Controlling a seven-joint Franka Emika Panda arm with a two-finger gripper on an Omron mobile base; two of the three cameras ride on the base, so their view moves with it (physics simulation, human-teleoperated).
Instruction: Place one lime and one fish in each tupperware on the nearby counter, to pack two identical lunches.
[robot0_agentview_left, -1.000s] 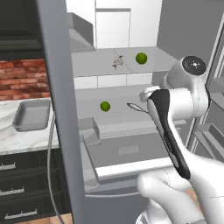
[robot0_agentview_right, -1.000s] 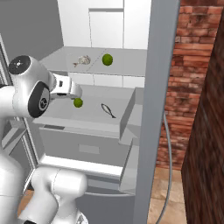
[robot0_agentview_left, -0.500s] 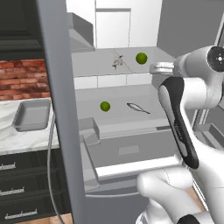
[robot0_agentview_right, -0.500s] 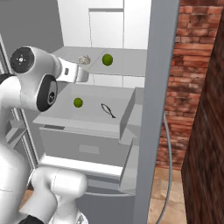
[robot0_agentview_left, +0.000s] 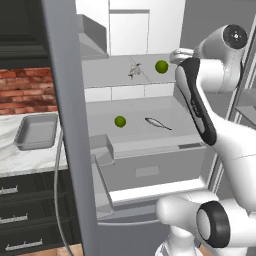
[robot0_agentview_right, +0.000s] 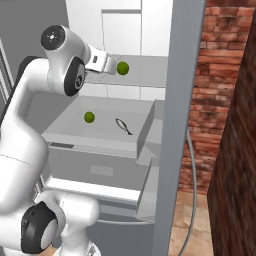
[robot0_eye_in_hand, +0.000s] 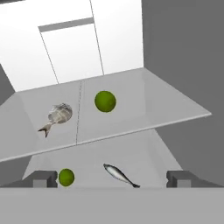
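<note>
On the far left a shallow grey tray (robot0_agentview_left: 36, 131) with rounded corners sits on the veined marble bench (robot0_agentview_left: 20, 159), above black drawers (robot0_agentview_left: 25, 215) with silver handles. The open fridge door's edge (robot0_agentview_left: 70, 125) stands between it and the shelves. On the upper shelf (robot0_eye_in_hand: 144, 98) a pale, curled fish (robot0_eye_in_hand: 57, 115) lies left of a round green lime (robot0_eye_in_hand: 105, 101), the two near but apart. Below, on the lower shelf (robot0_agentview_left: 150, 107), a second lime (robot0_eye_in_hand: 66, 177) rests left of a slim silver fish (robot0_eye_in_hand: 120, 174). The gripper (robot0_eye_in_hand: 112, 178) hangs at upper-shelf height, just right of the upper lime; its jaws stand wide apart and seem to hold nothing, though the tips are barely visible.
</note>
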